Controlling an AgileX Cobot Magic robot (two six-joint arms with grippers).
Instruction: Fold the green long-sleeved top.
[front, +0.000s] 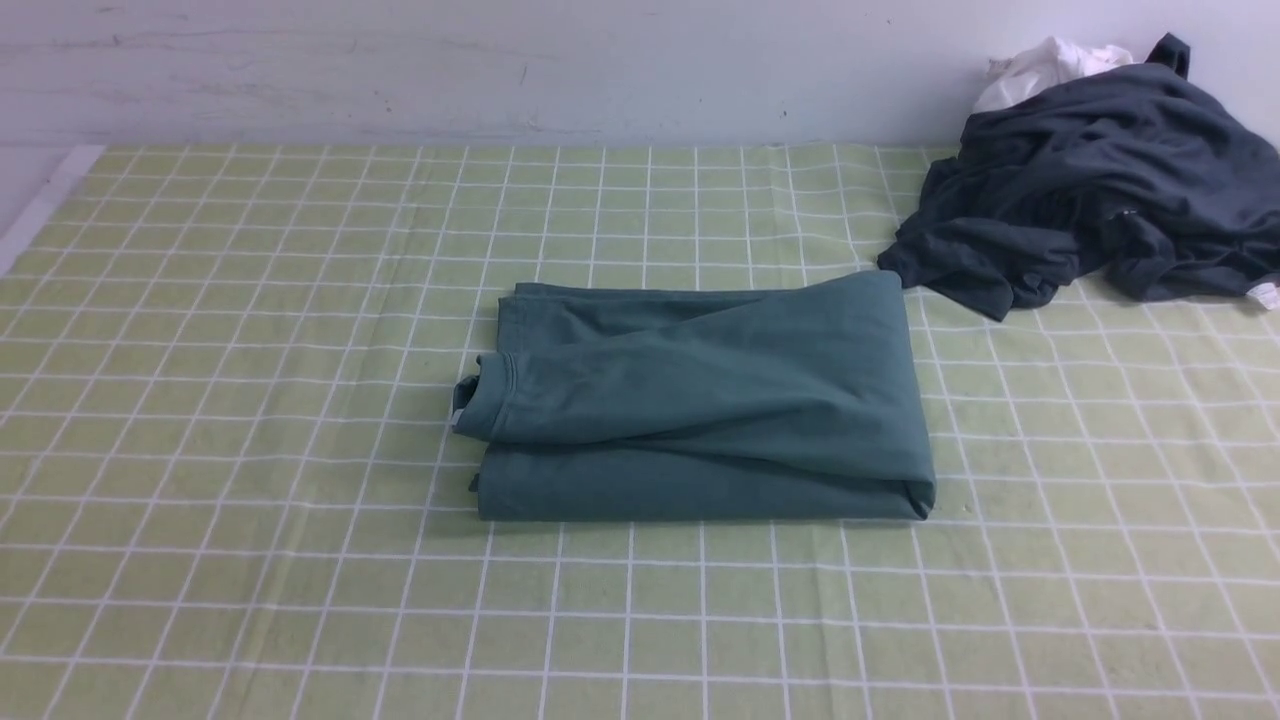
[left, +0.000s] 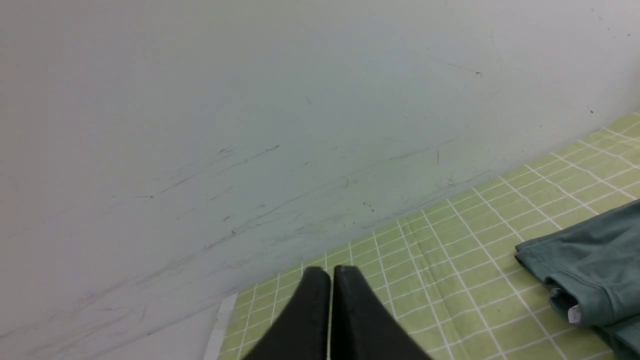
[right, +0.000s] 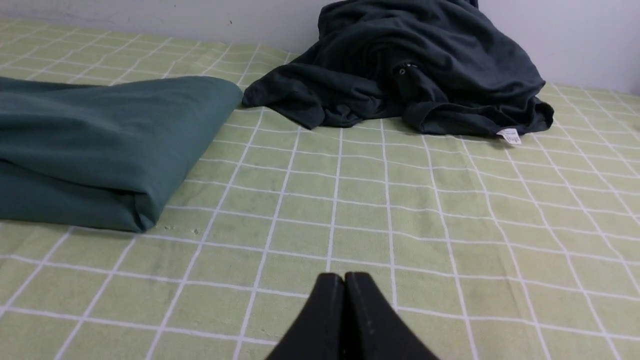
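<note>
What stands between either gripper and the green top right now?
Nothing visible does. The left gripper and right gripper are both shut and clear of the green top. The dark garment lies beyond the top's far right corner, close against it, and does not cover it.

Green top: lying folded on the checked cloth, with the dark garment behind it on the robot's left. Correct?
Wrong side: the dark garment is on the robot's right, as the front view shows. It is behind the green top, which lies folded on the checked cloth.
</note>
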